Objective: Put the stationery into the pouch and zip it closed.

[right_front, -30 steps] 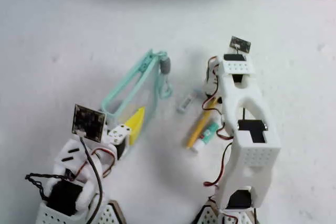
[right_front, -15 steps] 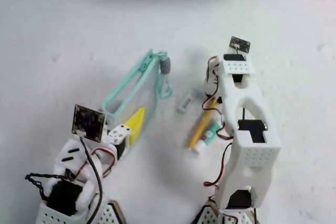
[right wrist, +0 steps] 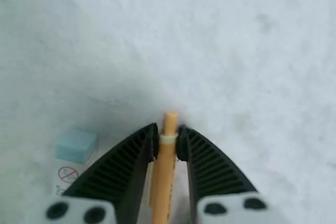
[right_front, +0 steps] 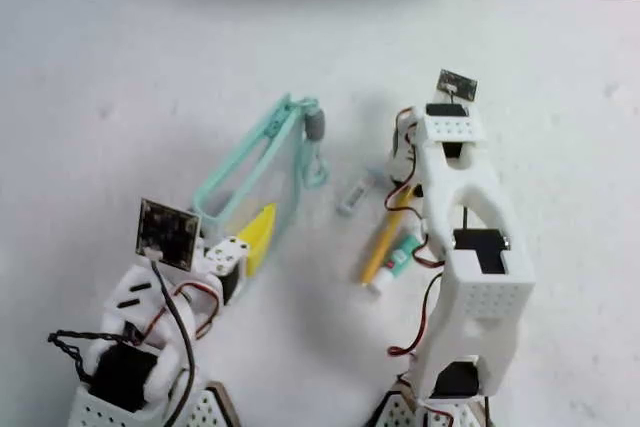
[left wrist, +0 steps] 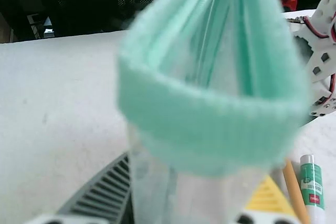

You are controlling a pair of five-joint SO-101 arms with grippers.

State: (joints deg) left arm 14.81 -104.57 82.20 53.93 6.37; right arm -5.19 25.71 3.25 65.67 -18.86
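A mint-green pouch (right_front: pixel 252 169) with clear walls stands on its edge at mid-table, its zipper mouth open. My left gripper (right_front: pixel 250 237) is shut on the pouch's near end; in the left wrist view the mint rim (left wrist: pixel 210 124) gapes just beyond the gripper (left wrist: pixel 194 192). My right gripper (right_front: pixel 398 179) is shut on the far end of an orange pencil (right_front: pixel 380 242) lying on the table, with both fingers pressed against the pencil (right wrist: pixel 167 150). A green and white glue stick (right_front: pixel 396 259) lies beside the pencil. A small eraser (right_front: pixel 352 195) rests between pouch and pencil.
The white table (right_front: pixel 120 77) stretches wide to the left and back. The right arm's body (right_front: pixel 470 247) lies over the table's right half, close beside the glue stick. A grey zipper pull and loop (right_front: pixel 316 142) hangs at the pouch's far end.
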